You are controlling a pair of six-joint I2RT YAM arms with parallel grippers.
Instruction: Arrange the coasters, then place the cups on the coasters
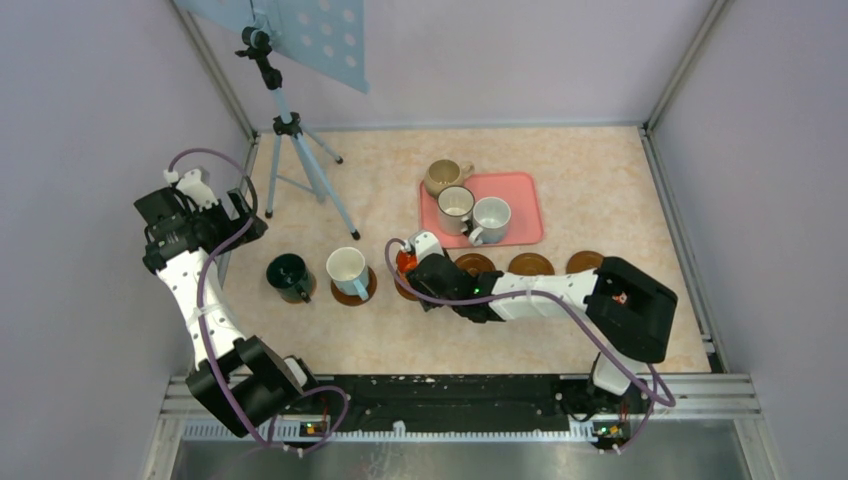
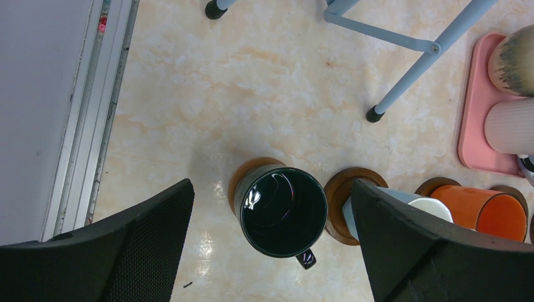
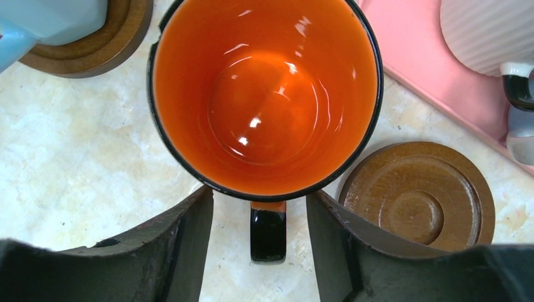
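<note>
Between parted fingers of R gripper (image 3: pixel 259 198): orange cup (image 3: pixel 264 94) handle, untouched.

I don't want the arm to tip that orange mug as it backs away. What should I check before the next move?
1. Right end effector clear of the handle of the orange mug: ok, gaps either side.
2. Orange mug upright: ok.
3. Orange mug centred on its coaster: cannot tell, mostly hidden.
4. Neighbouring coaster bare: ok.
5. Left end effector open, not touching the dark green mug: ok.
</note>
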